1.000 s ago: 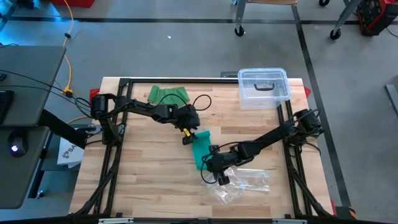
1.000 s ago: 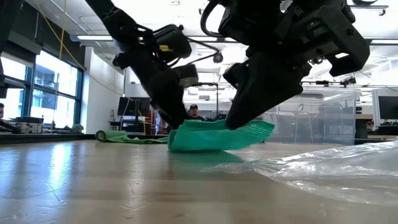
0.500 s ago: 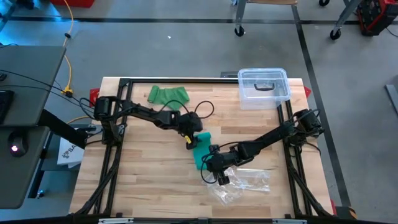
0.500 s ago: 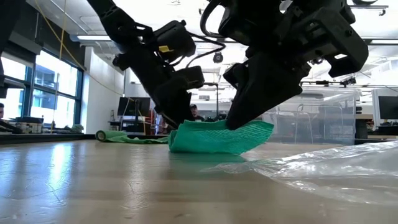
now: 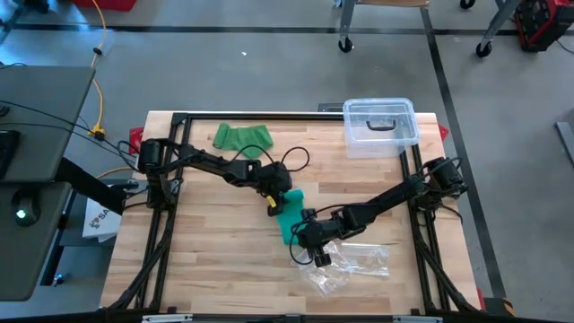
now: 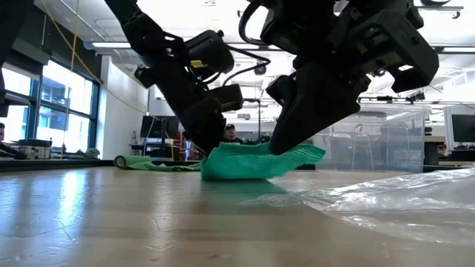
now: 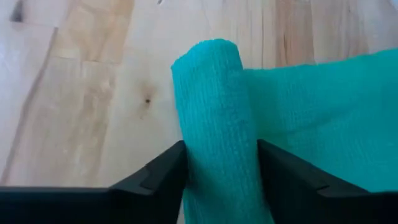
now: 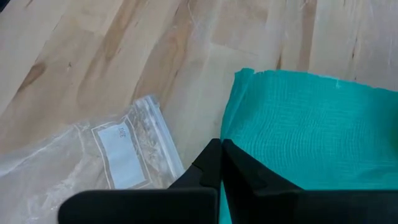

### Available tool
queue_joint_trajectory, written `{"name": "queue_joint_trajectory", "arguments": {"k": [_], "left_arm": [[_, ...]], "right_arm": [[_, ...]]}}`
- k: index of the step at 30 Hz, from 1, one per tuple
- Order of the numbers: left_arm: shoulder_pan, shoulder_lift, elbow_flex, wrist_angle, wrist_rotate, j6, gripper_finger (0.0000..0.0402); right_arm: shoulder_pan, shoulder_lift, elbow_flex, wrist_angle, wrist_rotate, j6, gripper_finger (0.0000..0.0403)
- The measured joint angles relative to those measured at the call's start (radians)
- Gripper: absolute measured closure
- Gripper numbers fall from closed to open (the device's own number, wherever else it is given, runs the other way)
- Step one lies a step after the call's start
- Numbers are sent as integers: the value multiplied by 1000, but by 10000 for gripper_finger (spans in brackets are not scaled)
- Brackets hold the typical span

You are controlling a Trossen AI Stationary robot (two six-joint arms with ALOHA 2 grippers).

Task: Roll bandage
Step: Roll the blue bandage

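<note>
At mid-bench the left hand [image 7: 219, 186] clamps the rolled end of the teal bandage [image 5: 289, 215], whose flat length runs toward the right hand [image 8: 220, 163], pinched on its far edge.

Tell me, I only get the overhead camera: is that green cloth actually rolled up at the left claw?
Observer: Yes. The left wrist view shows a tight rolled end of the teal bandage clamped in the left gripper.
Visitor: And the right claw?
Observer: The right gripper is shut on the bandage's flat edge.
Visitor: Is the cloth lying flat?
Observer: No. In the low view it is lifted off the table at the right gripper's end.
</note>
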Motion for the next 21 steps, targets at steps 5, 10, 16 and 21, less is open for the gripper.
{"name": "queue_joint_trajectory", "arguments": {"k": [5, 10, 16, 21], "left_arm": [[19, -5, 1, -16, -1, 29, 291], [60, -7, 2, -37, -7, 74, 325], [116, -7, 2, -41, -43, 128, 335], [151, -7, 2, -41, -78, 181, 335]], "right_arm": [[3, 0, 0, -11, -1, 17, 403], [20, 0, 0, -45, -18, 49, 403], [62, 0, 0, -56, -9, 96, 403], [89, 0, 0, -54, -8, 135, 403]]}}
